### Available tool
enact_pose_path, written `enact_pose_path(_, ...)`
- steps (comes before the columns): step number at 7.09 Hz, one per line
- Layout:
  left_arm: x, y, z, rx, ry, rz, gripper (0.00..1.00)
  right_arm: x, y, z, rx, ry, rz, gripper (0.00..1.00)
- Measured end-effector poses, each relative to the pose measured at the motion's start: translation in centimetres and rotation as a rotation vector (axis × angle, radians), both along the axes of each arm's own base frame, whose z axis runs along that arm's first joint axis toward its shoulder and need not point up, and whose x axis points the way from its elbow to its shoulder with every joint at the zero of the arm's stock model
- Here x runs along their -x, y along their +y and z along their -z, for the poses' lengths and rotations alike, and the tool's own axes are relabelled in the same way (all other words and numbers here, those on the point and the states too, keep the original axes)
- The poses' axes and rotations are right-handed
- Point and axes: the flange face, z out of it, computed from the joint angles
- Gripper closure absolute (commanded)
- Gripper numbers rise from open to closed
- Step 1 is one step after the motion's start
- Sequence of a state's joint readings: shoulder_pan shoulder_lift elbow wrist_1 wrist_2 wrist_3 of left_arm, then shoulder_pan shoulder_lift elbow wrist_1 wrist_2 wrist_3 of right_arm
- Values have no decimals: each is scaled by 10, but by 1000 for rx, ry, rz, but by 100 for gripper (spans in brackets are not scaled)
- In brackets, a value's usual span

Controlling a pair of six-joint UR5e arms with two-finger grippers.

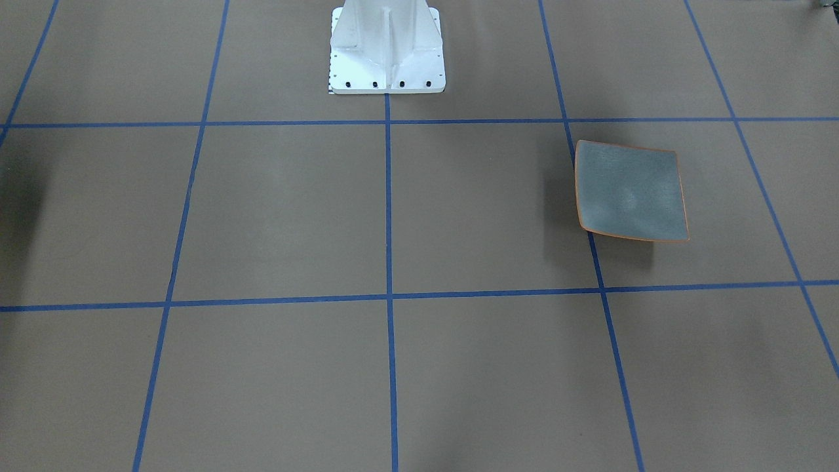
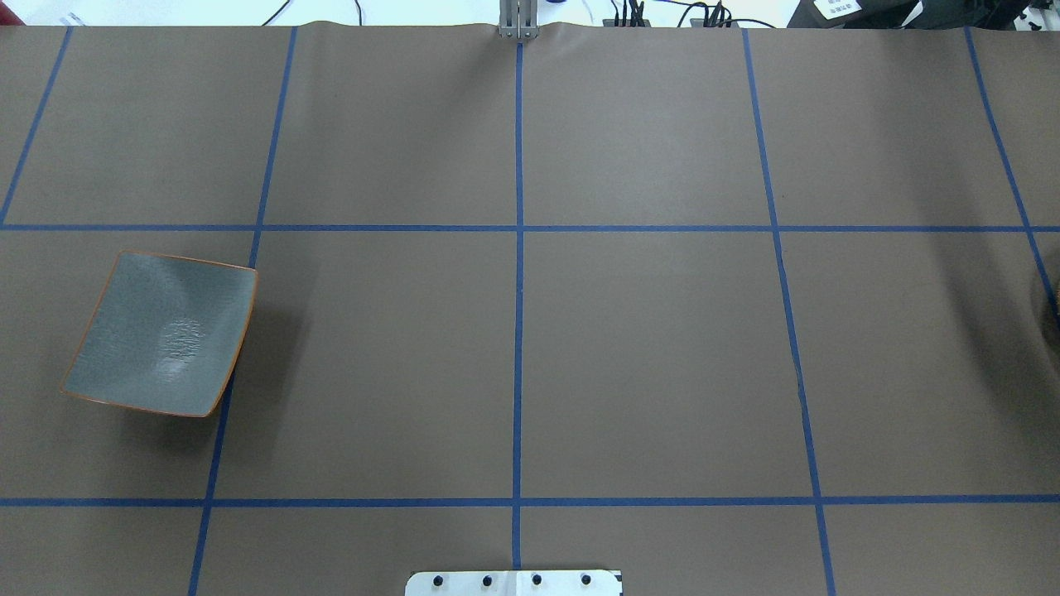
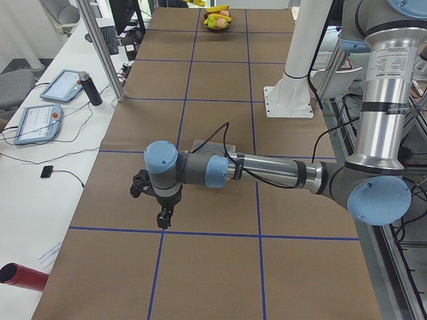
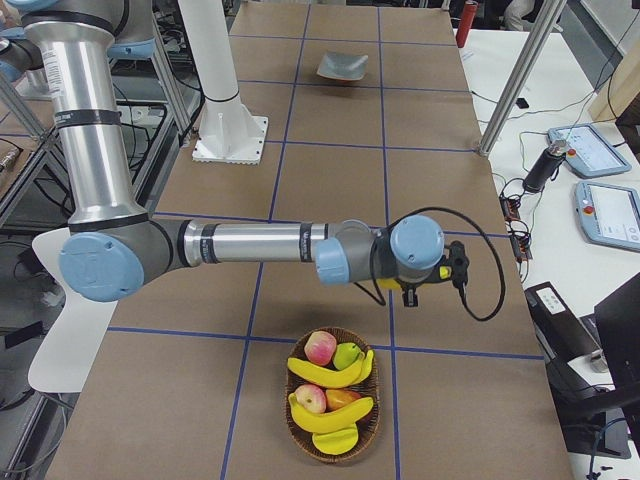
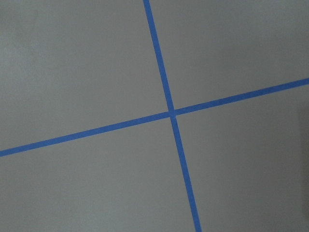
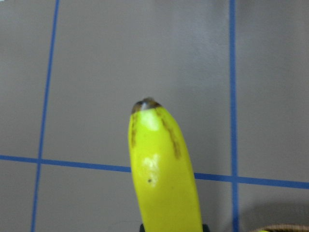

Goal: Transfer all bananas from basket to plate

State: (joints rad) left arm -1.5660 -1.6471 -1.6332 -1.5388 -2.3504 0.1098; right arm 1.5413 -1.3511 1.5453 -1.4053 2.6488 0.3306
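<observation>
Right gripper [image 6: 172, 227] pinches a banana [image 6: 161, 169] pointing lengthwise ahead; the plate [image 4: 342, 66] lies well apart at the table's [image 4: 330, 170] opposite end, nearer the left arm [image 3: 267, 172].

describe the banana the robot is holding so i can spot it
Start at the wicker basket at the end of the table on the robot's right. Beside it the right pincer holds one banana above the tabletop. The other bananas lie in the basket; this one alone is in the air.
</observation>
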Motion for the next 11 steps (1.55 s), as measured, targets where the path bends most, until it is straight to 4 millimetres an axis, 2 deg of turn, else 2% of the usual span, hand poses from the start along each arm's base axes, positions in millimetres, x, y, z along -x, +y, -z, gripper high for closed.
enact_pose_path(1, -15, -14, 20, 22, 36, 26, 0, 41, -12, 52, 47, -27, -2, 100)
enact_pose_path(3, -56, -50, 83, 62, 130, 74, 0, 129, -14, 153, 145, -72, -2, 100)
enact_pose_path(5, -115, -72, 172, 125, 241, 133, 0, 207, 4, 230, 215, -84, -19, 100)
enact_pose_path(6, -155, -76, 226, 169, 297, 168, 0, 240, 15, 261, 241, -91, -28, 100)
enact_pose_path(7, -194, -72, 275, 206, 351, 185, 0, 270, 29, 283, 258, -95, -32, 100)
enact_pose_path(8, -235, -61, 314, 235, 405, 180, 0, 294, 45, 298, 267, -98, -32, 100)
enact_pose_path(9, -269, -46, 345, 270, 466, 177, 0, 314, 65, 313, 278, -104, -37, 100)
enact_pose_path(10, -286, -37, 370, 315, 525, 196, 0, 330, 84, 325, 289, -113, -44, 100)
enact_pose_path(11, -294, -30, 394, 366, 578, 222, 0, 344, 102, 337, 304, -125, -50, 100)
